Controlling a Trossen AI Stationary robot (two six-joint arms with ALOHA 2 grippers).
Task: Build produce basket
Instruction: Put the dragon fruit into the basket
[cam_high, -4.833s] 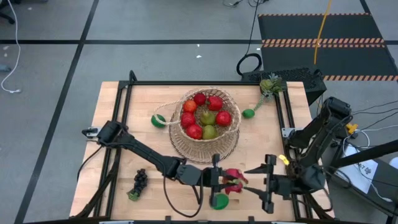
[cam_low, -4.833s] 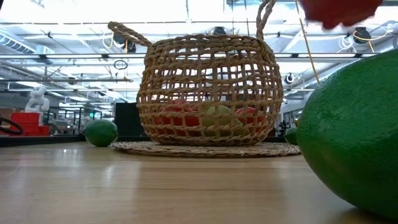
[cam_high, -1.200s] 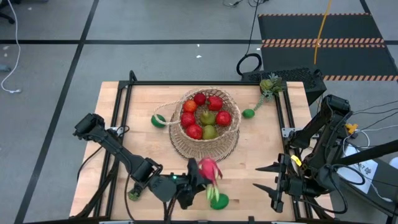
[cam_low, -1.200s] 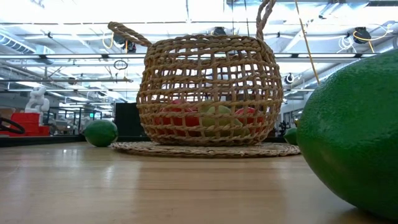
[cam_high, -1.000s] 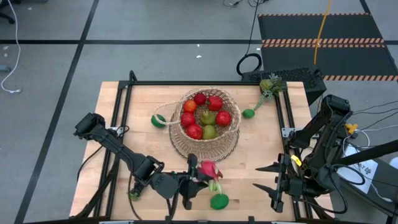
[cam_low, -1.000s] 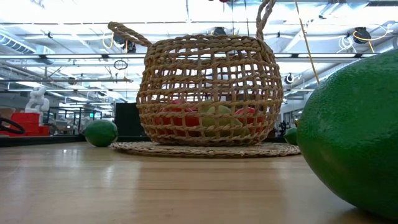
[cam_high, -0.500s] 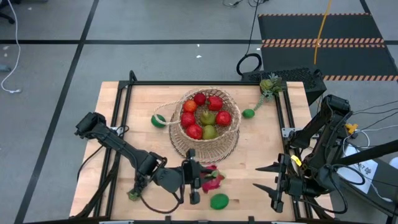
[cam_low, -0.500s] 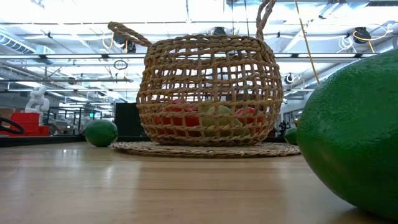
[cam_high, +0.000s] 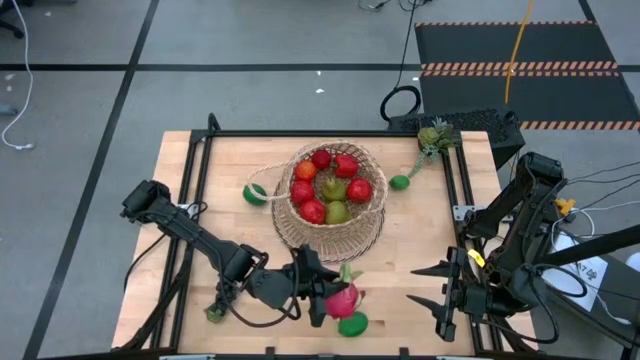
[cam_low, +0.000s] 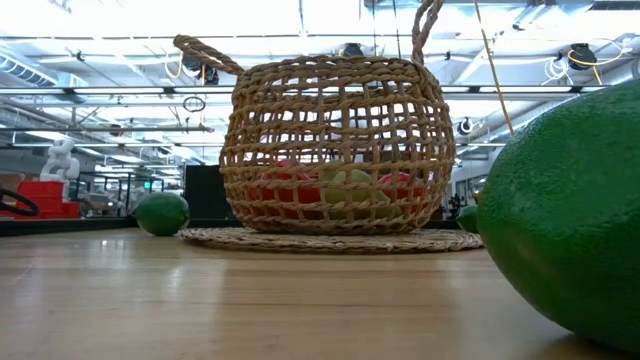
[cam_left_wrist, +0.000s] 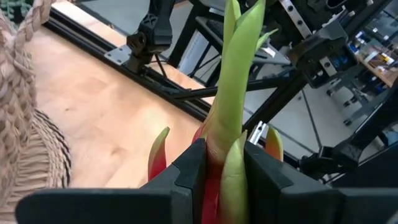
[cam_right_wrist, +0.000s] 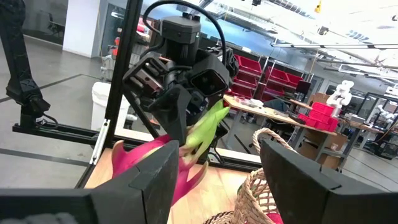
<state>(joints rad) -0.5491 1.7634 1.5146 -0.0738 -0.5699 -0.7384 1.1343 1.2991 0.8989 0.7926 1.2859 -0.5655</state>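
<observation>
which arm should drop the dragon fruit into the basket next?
Left. Its pincer is already shut on the dragon fruit, just in front of the basket. The right pincer is open, empty and waits near the table's right edge, farther from the basket.

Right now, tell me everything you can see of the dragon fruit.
The dragon fruit is a small pink toy with long yellow-green leaf tips pointing out from its body. The left claw is shut on it, holding it near the table's front edge, just in front of the basket and beside a green lime.
</observation>
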